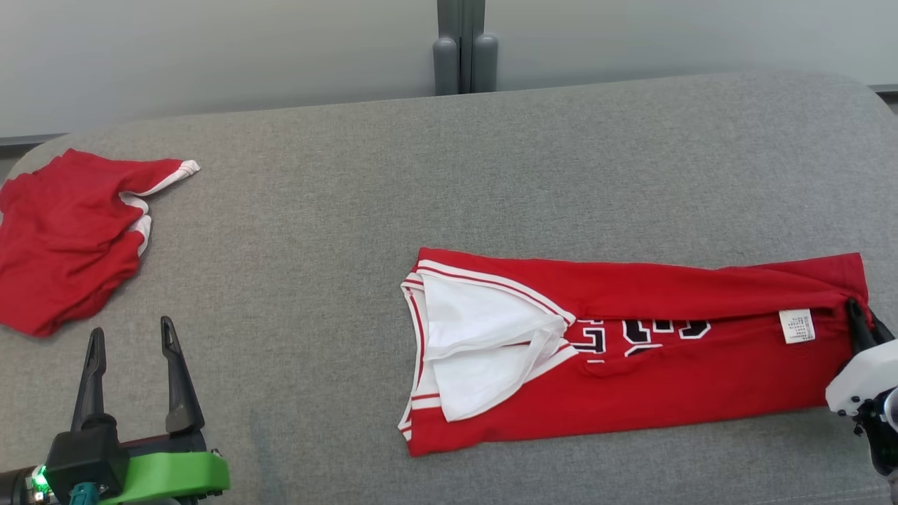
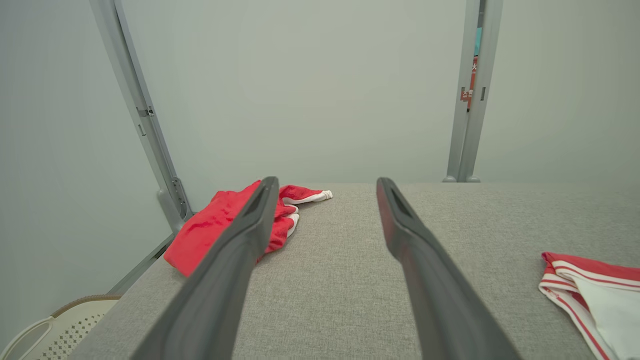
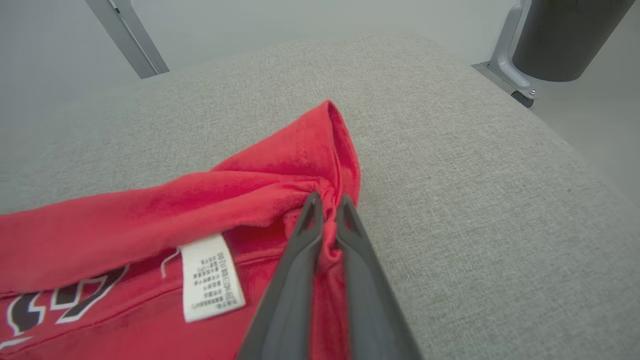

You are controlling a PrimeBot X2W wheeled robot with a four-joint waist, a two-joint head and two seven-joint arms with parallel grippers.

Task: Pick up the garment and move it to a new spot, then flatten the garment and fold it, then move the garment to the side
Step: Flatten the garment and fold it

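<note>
The garment is a red jersey with white trim and dark lettering, lying lengthwise on the grey cushion with its upper long edge folded over. Its white care label faces up near the hem. My right gripper is at the garment's right end, shut on a pinch of the red hem that bunches between the fingertips. My left gripper hovers open at the lower left, well apart from the garment, nothing between its fingers. The jersey's neckline shows at the left wrist view's right edge.
A second red garment with white trim lies crumpled at the cushion's far left corner. The grey cushion ends at a pale wall with a grey post. A pale perforated basket sits below the left edge.
</note>
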